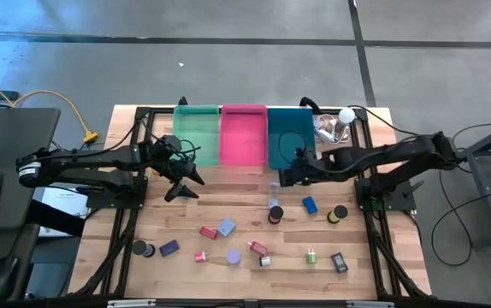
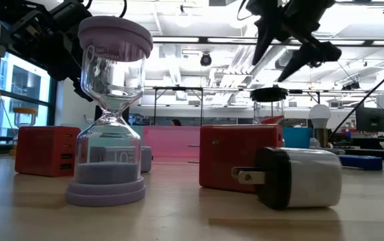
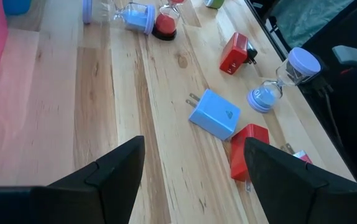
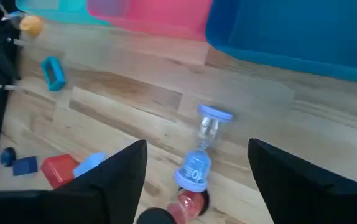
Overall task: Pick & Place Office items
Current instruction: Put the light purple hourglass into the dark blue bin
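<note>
The office items lie scattered on the near half of the wooden table: a blue hourglass on its side, a red hourglass, a light-blue charger, red chargers, a lavender hourglass standing upright, a blue block and black-capped hourglasses. My left gripper hangs open above the table's left part, in front of the green bin. My right gripper hangs open by the teal bin's near edge, above the blue hourglass. Neither has anything between its fingers.
Green, pink and teal bins stand side by side at the far edge. A white bulb with clear plastic clutter sits to their right. Black frame rails run along both table sides.
</note>
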You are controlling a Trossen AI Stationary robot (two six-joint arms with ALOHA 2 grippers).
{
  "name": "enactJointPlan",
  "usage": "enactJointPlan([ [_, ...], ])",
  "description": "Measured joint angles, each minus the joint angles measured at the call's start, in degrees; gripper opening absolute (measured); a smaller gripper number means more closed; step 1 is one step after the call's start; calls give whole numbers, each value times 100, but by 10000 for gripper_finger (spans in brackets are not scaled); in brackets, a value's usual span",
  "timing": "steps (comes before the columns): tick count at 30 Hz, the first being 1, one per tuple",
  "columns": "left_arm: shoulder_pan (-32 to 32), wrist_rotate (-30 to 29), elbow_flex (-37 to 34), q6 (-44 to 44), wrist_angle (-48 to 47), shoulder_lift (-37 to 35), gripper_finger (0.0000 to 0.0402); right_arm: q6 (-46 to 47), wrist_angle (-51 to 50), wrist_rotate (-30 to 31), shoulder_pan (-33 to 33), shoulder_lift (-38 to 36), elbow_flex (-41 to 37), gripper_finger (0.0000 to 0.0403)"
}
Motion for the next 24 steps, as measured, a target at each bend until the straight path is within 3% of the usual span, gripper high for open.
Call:
enactJointPlan([
  [6, 0, -1, 0, -4, -2, 0, 268, 1, -1, 30, -198, 520, -1, 268],
  [14, 2, -1, 0, 26, 0, 0, 268, -501, 1144, -638, -236, 858, 1, 268],
  [24, 0, -1, -21, 92, -12, 0, 268, -235, 1026, -882, -238, 1340, 8, 254],
])
